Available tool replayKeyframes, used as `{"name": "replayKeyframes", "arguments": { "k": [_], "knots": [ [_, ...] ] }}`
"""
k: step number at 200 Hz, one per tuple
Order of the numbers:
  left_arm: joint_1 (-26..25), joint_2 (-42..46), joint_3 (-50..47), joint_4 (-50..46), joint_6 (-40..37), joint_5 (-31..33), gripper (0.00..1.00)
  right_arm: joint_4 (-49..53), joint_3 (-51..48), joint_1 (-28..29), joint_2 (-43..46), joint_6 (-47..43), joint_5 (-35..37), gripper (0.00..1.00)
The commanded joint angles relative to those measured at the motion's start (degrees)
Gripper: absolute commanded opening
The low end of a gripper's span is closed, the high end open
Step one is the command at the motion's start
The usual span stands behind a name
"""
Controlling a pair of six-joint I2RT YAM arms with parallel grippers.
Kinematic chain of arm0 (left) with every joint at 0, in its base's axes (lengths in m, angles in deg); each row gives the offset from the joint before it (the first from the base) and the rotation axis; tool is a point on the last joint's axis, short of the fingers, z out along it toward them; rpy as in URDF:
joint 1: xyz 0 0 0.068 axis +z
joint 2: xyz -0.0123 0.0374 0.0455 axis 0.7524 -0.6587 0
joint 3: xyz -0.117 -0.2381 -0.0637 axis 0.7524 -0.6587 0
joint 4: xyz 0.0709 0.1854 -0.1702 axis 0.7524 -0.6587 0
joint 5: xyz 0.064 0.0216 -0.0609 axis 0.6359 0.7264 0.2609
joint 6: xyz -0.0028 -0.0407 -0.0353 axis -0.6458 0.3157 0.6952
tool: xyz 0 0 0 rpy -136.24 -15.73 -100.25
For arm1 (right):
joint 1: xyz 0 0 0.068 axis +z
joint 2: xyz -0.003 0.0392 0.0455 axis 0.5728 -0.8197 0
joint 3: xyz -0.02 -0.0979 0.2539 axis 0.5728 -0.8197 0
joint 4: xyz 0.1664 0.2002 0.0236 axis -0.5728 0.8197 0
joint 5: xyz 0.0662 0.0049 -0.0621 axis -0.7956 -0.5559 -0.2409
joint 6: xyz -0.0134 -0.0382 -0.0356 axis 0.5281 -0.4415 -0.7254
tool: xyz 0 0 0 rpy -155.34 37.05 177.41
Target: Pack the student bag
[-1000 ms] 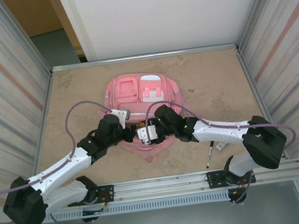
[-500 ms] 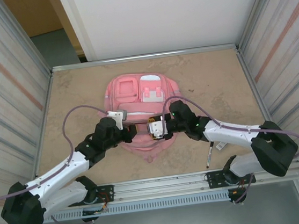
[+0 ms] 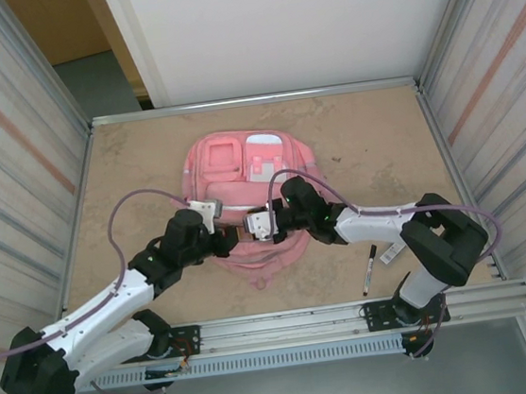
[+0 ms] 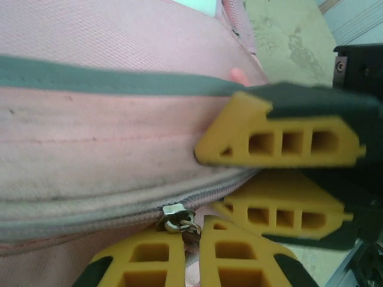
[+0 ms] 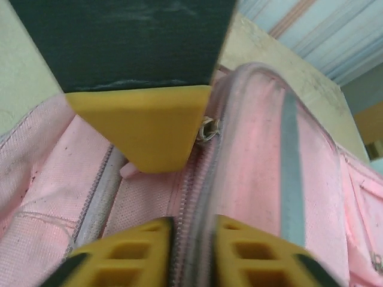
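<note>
Jaws of right gripper just clamped from half-open onto zip seam of student bag, centre of tabletop. Left gripper jaws clenched on zip pull. Seam braced; zip likely ready to pull open. Zip looks shut, nothing packed yet.

L arm & R arm: white links, blk joints, blk bases, purple cables. White cam blocks at wrists. Fingers yellow, square cut-outs, blk backing.
</note>
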Motion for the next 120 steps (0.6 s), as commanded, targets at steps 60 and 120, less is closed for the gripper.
{"name": "replayKeyframes", "arguments": {
  "k": [60, 120],
  "knots": [
    [24.5, 4.5, 1.8, -17.7, -1.0, 4.6, 0.00, 6.1, -3.2, -7.5, 2.9, -8.9, 2.2, 0.00],
    [24.3, -1.4, 4.2, -1.0, -8.0, -21.0, 0.50, 12.3, -0.5, -10.4, 7.1, -9.9, -4.1, 0.00]
  ]
}}
